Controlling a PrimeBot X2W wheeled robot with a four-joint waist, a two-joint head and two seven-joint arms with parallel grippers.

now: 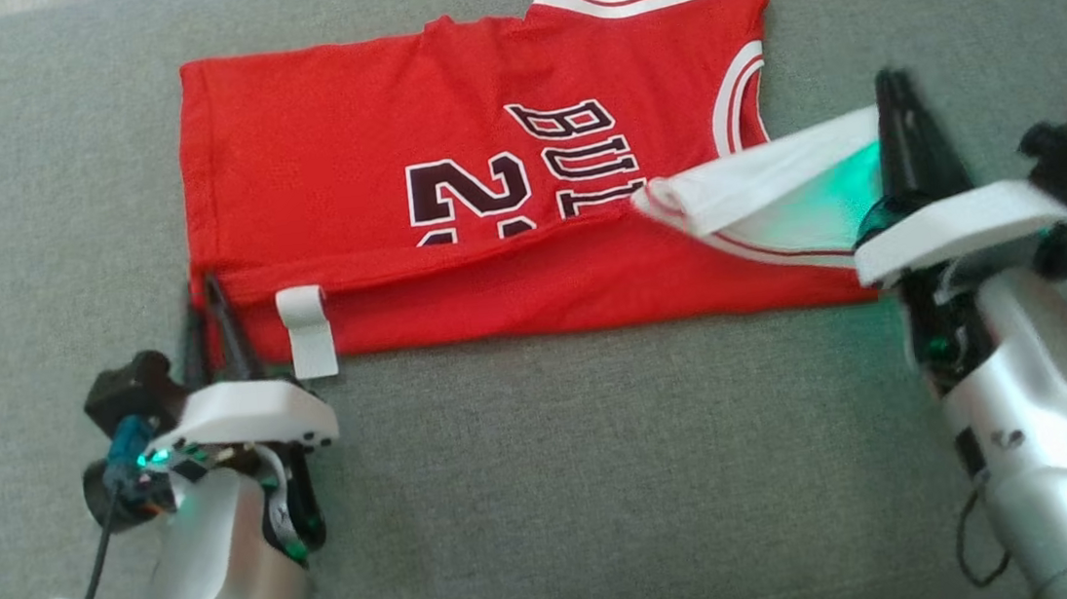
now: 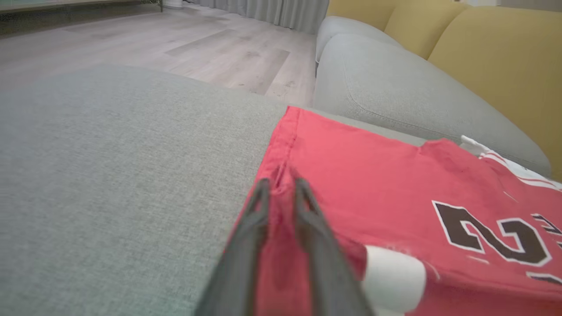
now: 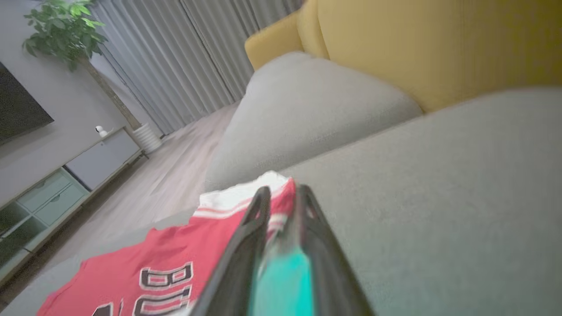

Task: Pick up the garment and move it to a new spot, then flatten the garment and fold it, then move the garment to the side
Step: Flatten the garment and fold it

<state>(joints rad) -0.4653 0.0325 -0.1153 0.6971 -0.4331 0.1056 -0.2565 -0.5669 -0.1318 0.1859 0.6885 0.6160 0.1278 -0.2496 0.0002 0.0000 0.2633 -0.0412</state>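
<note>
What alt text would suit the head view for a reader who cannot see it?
A red jersey with white trim lies spread on a grey cushion, its near edge folded over. The left gripper pinches its near left corner, and the right gripper holds a white sleeve lifted at the right.

red jersey (image 1: 363,159) on a grey sofa (image 1: 552,493)
the jersey is red with white trim striped in red, black digits and letters edged in white, and a white tag (image 1: 307,331). the sofa is plain flecked grey; its back cushions (image 2: 496,57) are mustard yellow. the floor (image 2: 175,39) is pale wood grain, the curtains (image 3: 175,57) grey, the plant (image 3: 61,30) green. a green glow tints the white sleeve (image 1: 748,186).
</note>
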